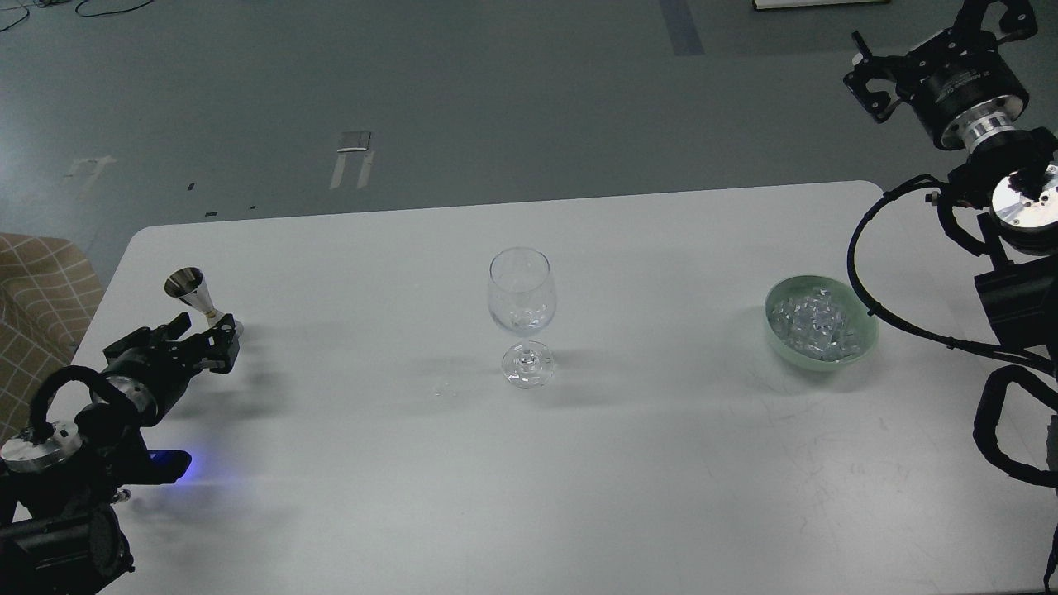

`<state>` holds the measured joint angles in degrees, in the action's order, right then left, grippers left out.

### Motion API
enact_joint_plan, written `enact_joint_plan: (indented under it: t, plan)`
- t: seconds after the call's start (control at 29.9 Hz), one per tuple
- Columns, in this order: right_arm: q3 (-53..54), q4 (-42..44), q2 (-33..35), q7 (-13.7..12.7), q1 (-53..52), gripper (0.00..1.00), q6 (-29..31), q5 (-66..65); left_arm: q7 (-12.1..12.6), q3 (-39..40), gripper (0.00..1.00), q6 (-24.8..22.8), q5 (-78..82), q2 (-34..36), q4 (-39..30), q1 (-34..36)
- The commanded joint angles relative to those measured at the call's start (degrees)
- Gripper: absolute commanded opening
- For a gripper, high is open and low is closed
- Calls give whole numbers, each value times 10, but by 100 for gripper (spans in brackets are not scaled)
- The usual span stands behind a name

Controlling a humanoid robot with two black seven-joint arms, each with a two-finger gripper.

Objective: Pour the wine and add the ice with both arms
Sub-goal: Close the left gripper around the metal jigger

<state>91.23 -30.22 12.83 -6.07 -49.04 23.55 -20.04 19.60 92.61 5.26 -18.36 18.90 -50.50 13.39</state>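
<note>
The left gripper (pixel 216 337) is being held low over the table (pixel 347 496), right at the waist of a small steel jigger (pixel 192 294); whether the fingers are pinching it or merely flanking it cannot be told. The jigger, a flared, polished cone, is standing upright on the table. The right gripper (pixel 869 81) is being held high beyond the table's far corner, fingers spread and empty. The glass (pixel 520 324), clear and stemmed, is standing at the middle, within both arms' reach. The ice (pixel 817 326), glinting cubes, is lying heaped in a pale green bowl (pixel 860 351) near the right arm.
</note>
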Motion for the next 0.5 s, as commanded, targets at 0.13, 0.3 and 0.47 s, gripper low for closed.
enact_joint_plan:
  t: [0.13, 0.3, 0.47]
  plan:
    - [0, 1, 0, 0, 0, 100, 0, 0, 0, -10, 58, -30, -1, 1, 44, 28]
    - [-1, 1, 0, 0, 0, 100, 0, 0, 1, -10, 58, -40, 0, 1, 79, 46]
    - [-1, 1, 0, 0, 0, 100, 0, 0, 2, -11, 58, -66, 0, 2, 111, 57]
